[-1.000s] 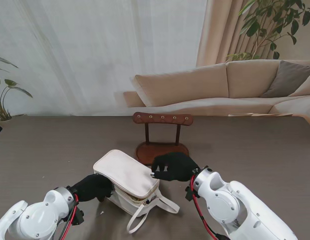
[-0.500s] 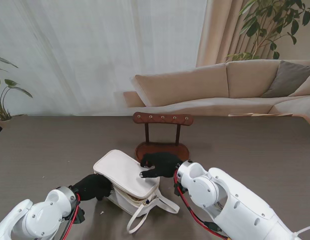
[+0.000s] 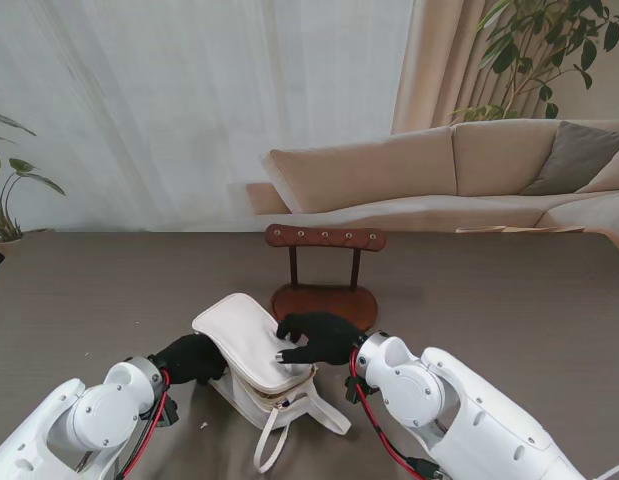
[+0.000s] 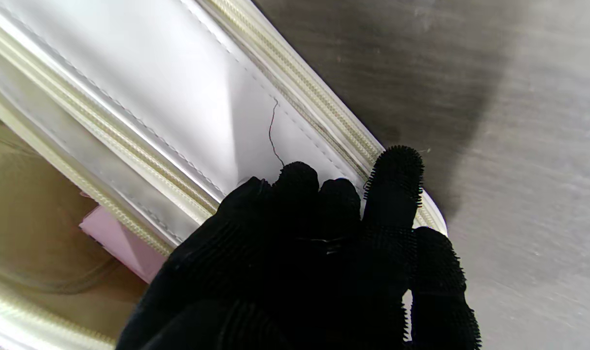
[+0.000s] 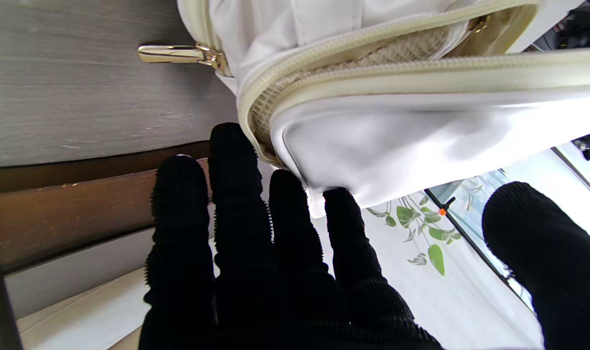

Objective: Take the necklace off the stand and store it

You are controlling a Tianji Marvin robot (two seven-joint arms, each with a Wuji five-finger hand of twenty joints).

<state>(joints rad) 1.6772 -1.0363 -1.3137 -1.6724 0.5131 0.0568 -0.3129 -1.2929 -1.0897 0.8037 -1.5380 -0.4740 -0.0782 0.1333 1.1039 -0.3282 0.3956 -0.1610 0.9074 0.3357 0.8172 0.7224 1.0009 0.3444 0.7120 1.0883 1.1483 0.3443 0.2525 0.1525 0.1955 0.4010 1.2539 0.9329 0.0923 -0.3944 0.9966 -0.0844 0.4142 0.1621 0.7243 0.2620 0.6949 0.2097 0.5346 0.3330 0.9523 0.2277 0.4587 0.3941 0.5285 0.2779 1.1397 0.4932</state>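
A white zip pouch (image 3: 254, 345) sits in the lower centre of the stand's view, on a dark grey bench (image 3: 509, 300). Its lid is lifted at an angle, and a cream strap (image 3: 289, 425) trails from it toward the bottom edge. The necklace cannot be made out in any view; the wooden necklace stand (image 3: 324, 270), a crossbar with a row of small pegs over an oval base, is just past the pouch at the frame's centre with nothing seen hanging on it.

The right hand (image 3: 314, 338), in a black glove, rests on the right end of the lid. In the right wrist view its fingers (image 5: 236, 204) lie against the edge of the lid with the thumb held apart, so the hand is spread and pressing rather than clasping anything. A gold zip pull (image 5: 178, 53) and the open cream zip show at the top of that view.

The left hand (image 3: 192, 357), also gloved in black, is at the pouch's left end. In the left wrist view its fingers (image 4: 295, 194) are bunched against the pouch's white side between the zips; whether they pinch it cannot be told. A pink item (image 4: 122, 240) shows inside the tan lining.

A beige sofa (image 3: 459, 175) and white curtains (image 3: 189, 100) fill the top of the frame.
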